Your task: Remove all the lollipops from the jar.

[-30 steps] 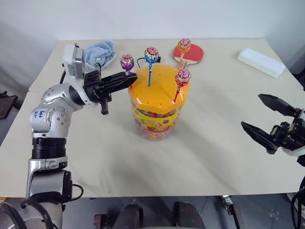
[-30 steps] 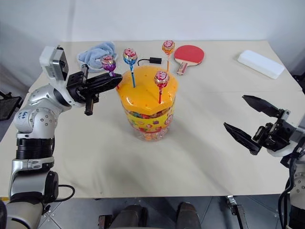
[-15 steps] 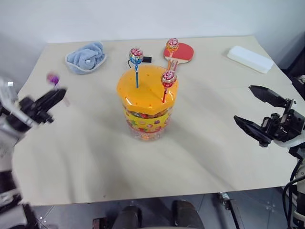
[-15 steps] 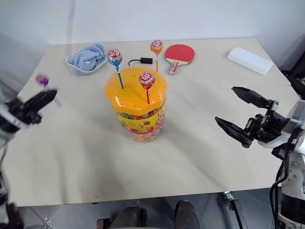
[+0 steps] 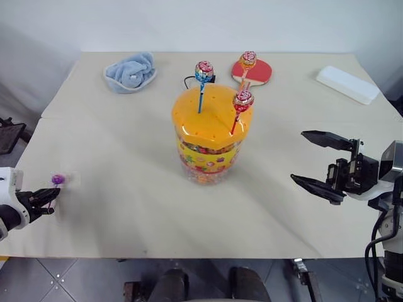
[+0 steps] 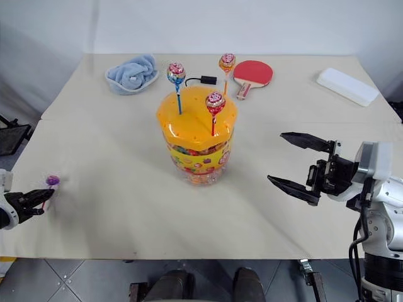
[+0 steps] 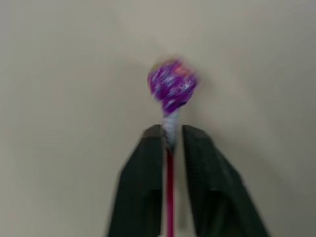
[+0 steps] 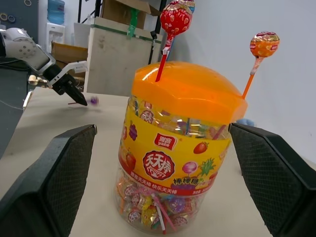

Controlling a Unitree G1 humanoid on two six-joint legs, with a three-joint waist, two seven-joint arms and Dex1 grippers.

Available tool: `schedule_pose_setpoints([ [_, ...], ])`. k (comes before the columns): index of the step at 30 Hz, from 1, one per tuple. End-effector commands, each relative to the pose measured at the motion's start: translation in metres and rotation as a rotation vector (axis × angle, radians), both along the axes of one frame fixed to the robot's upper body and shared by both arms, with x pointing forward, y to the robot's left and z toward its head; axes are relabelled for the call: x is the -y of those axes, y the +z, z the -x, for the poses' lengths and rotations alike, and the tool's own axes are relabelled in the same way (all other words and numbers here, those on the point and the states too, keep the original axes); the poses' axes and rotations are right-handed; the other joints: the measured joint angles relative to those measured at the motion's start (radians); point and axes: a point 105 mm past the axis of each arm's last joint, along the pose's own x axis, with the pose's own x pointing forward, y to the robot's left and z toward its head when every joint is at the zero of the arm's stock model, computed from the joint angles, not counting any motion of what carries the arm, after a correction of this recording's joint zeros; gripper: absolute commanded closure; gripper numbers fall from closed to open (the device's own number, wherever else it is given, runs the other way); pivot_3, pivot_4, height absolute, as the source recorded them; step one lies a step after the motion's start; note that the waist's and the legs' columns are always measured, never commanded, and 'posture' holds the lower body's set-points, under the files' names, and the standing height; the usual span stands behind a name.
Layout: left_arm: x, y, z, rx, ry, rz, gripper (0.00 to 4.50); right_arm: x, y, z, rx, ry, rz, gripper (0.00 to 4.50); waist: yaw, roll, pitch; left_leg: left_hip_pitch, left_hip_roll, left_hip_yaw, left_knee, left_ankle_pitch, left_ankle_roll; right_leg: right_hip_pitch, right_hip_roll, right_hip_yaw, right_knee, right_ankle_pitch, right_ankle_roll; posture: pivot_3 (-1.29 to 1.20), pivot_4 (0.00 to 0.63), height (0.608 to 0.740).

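We see the jar (image 5: 211,135) standing near the middle of the tabletop (image 5: 126,189), three lollipops planted in its orange lid: a blue one (image 5: 203,71), a red one (image 5: 242,100) and an orange one (image 5: 248,60). A fourth, the purple lollipop (image 7: 172,87), lies well to the left of the jar near the tabletop's front edge, its stick between the fingers of the left gripper (image 7: 170,136); whether they clamp it we cannot tell. To the jar's right, well apart from it, the right gripper (image 5: 319,159) hangs with its fingers spread wide and nothing between them. Behind the jar lie one blue cloth (image 5: 131,71), one red paddle (image 5: 257,70) and one white box (image 5: 347,83).
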Motion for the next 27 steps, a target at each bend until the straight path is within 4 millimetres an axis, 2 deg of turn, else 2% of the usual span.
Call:
schedule_pose_setpoints([
  [1, 0.000, 0.011, -0.004, 0.023, -0.028, -0.020, 2.56, 0.004, 0.008, 0.003, 0.044, -0.009, 0.010, 0.00, -0.001, 0.000, 0.000, 0.000, 0.000, 0.000, 0.000, 0.000, 0.000, 0.000, 0.000, 0.000, 0.000, 0.000, 0.000, 0.00, 0.150, 0.740],
  [3, 0.001, 0.016, -0.005, 0.037, -0.062, -0.031, 1.92, 0.006, 0.008, 0.004, 0.045, -0.019, 0.010, 0.00, -0.002, 0.000, 0.000, 0.000, 0.000, 0.000, 0.000, 0.000, 0.000, 0.000, 0.000, 0.000, 0.000, 0.000, 0.000, 0.00, 0.150, 0.740],
  [5, 0.005, 0.034, -0.006, 0.109, -0.141, -0.029, 1.25, 0.010, 0.008, 0.007, 0.046, -0.039, 0.009, 0.00, -0.003, 0.000, 0.000, 0.000, 0.000, 0.001, 0.000, 0.000, 0.000, 0.000, 0.000, 0.000, 0.000, 0.000, 0.000, 0.00, 0.150, 0.740],
  [7, 0.011, 0.049, 0.007, 0.121, -0.298, -0.009, 0.60, 0.015, 0.010, 0.009, 0.047, -0.068, 0.011, 0.00, -0.004, 0.000, 0.000, 0.000, 0.000, 0.001, 0.000, 0.000, 0.000, 0.000, 0.000, -0.001, 0.000, 0.000, 0.000, 0.00, 0.150, 0.740],
  [9, 0.003, 0.064, 0.018, 0.097, -0.365, -0.051, 0.01, 0.022, 0.014, 0.011, 0.050, -0.106, 0.003, 0.00, -0.011, 0.000, 0.000, 0.000, -0.001, 0.001, -0.001, 0.000, -0.001, 0.000, 0.001, -0.001, -0.001, 0.000, 0.000, 0.00, 0.150, 0.740],
  [10, -0.001, 0.071, 0.020, 0.098, -0.385, -0.097, 0.01, 0.025, 0.016, 0.011, 0.052, -0.121, 0.000, 0.00, -0.014, 0.000, 0.000, 0.000, -0.001, 0.001, -0.001, 0.000, -0.001, 0.000, 0.001, -0.001, -0.001, 0.000, 0.000, 0.00, 0.150, 0.740],
  [12, 0.008, 0.098, 0.020, 0.193, -0.530, -0.147, 0.01, 0.032, 0.021, 0.013, 0.064, -0.160, -0.001, 0.00, -0.015, 0.001, 0.000, 0.000, -0.001, 0.001, -0.001, 0.000, -0.001, 0.000, 0.001, -0.001, -0.002, 0.000, -0.001, 0.00, 0.150, 0.740],
  [16, 0.069, 0.146, 0.010, 0.482, -0.893, -0.138, 0.01, 0.047, 0.031, 0.016, 0.098, -0.240, -0.011, 0.00, -0.004, 0.002, 0.001, 0.000, 0.001, 0.002, -0.001, 0.000, -0.001, 0.001, 0.000, -0.002, -0.002, 0.000, -0.001, 0.00, 0.150, 0.740],
  [19, 0.133, 0.158, -0.015, 0.644, -1.143, -0.147, 0.01, 0.052, 0.036, 0.017, 0.115, -0.279, -0.023, 0.00, 0.011, 0.002, 0.001, -0.001, 0.000, 0.002, 0.001, 0.000, 0.000, 0.001, 0.000, -0.002, -0.001, 0.000, 0.000, 0.00, 0.150, 0.740],
  [22, 0.199, 0.165, -0.042, 0.773, -1.299, -0.064, 0.01, 0.055, 0.040, 0.018, 0.133, -0.305, -0.023, 0.00, 0.012, 0.001, 0.001, -0.001, -0.004, 0.004, 0.003, 0.000, 0.000, 0.002, 0.000, -0.003, 0.001, 0.001, 0.000, 0.00, 0.150, 0.740],
  [25, 0.238, 0.177, -0.051, 0.851, -1.385, 0.026, 0.01, 0.058, 0.045, 0.020, 0.152, -0.319, -0.011, 0.00, -0.001, -0.001, 0.000, -0.003, -0.005, 0.007, 0.005, 0.000, 0.000, 0.001, 0.001, -0.006, 0.003, 0.001, 0.001, 0.00, 0.150, 0.740],
  [27, 0.265, 0.192, -0.050, 0.913, -1.444, 0.123, 0.01, 0.059, 0.044, 0.021, 0.147, -0.325, -0.008, 0.00, -0.021, -0.001, 0.001, -0.003, -0.004, 0.009, 0.003, 0.000, 0.000, -0.001, 0.001, -0.007, 0.003, 0.001, 0.001, 0.00, 0.150, 0.740],
])
